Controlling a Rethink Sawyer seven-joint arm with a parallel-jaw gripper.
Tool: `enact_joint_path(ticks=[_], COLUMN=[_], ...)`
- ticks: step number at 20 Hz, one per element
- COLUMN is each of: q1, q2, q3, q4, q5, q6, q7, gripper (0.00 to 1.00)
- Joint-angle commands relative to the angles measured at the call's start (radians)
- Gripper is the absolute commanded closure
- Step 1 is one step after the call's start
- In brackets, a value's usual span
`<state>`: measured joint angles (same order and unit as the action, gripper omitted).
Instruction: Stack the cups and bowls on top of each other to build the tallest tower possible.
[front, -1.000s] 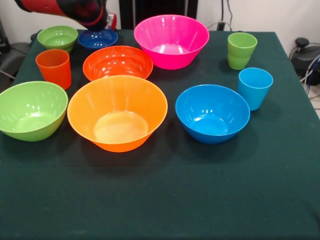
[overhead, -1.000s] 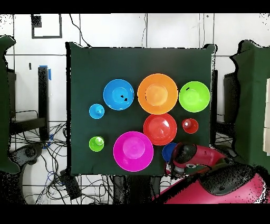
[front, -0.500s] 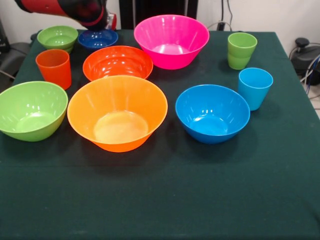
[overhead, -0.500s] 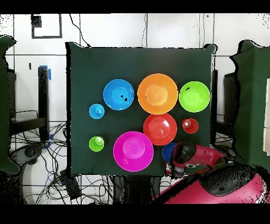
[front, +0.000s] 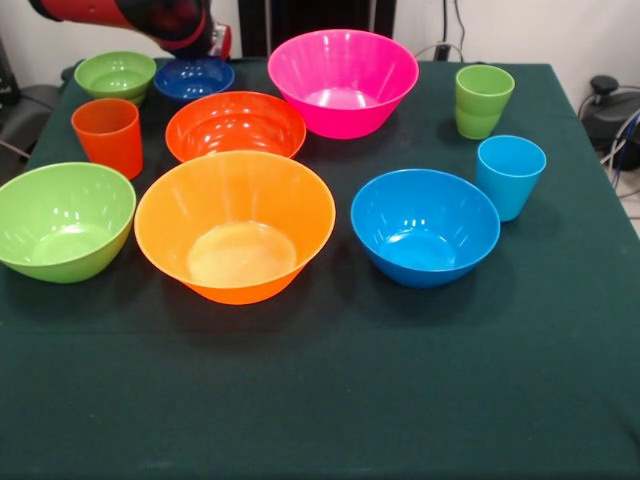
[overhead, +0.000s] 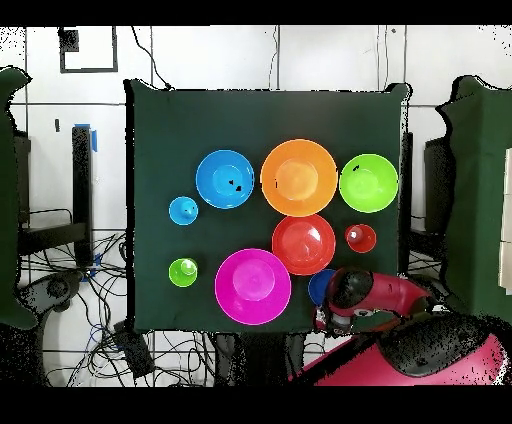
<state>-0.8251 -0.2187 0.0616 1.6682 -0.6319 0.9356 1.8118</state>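
1. The small dark blue bowl (front: 196, 76) sits at the table's far edge in the front view, between the small green bowl (front: 115, 75) and the large pink bowl (front: 343, 80); no tower exists yet, every piece stands alone.
2. The arm's end (front: 180, 25) hangs right over that dark blue bowl; I cannot tell how the gripper stands, since the arm's bulk hides it in both views.
3. The step in hand looks like taking this bowl by its rim. A good grasp would pinch one wall near the rim, then lift straight up to clear the red-orange bowl (front: 236, 125) just beside it.
4. The large orange bowl (front: 235, 225) and blue bowl (front: 425, 226) lie nearer the camera, the cups (front: 481, 100) off to the sides.
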Motion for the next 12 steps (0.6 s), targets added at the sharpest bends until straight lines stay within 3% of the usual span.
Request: enact_joint_path(ticks=[1,6,12], q1=[0.046,0.055,0.056], q2=[-0.051,-0.059,-0.065], q3=[0.163,0.178,0.186], q4=[-0.116,-0.134,-0.127], q5=[0.036,0.061,0.062], q6=[0.059,0.166,0.183], q7=[-0.163,-0.164,-0.139], gripper=[0.0,0.0,0.0])
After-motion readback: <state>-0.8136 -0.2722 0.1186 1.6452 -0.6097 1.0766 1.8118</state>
